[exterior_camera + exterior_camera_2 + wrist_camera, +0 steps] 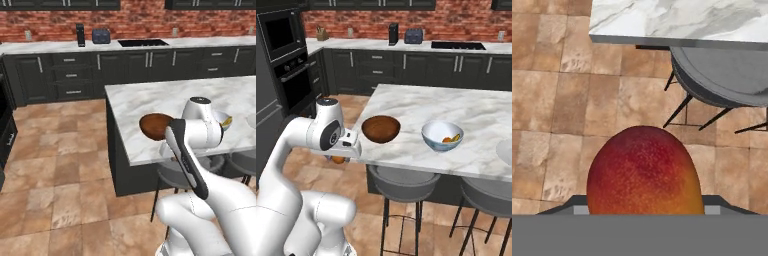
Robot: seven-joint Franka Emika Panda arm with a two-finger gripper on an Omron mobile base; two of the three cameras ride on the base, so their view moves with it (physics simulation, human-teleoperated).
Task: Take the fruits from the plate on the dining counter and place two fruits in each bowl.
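- Red-orange skin shading to yellow marks the mango-like fruit (644,172) that sits right at the hand camera, between the fingers of the gripper (340,159); the jaws stand part-way apart, and I judge them closed on this fruit, though the finger tips themselves are hidden behind it.
- Seen from the right base view, a sliver of orange shows under the hand, just off the near left edge of the dining counter (421,107) and below its top, over the tiled floor.
- On that counter the brown wooden bowl (381,129) stands nearest the hand, close to the counter's near left corner; it looks empty.
- Further along the counter from the wooden bowl is the white-blue bowl (442,135), with orange and yellowish pieces (451,139) already inside, seemingly two.
- At the counter's far right edge a pale rim shows, probably the plate (505,150); what is left on it cannot be told.
- Step in hand: carrying a fruit toward the wooden bowl.
- Next move, as I judge it: lift the hand above the counter edge, bring it over the wooden bowl, lower, then release; the counter lip and the stool (722,75) beneath are the things to clear.
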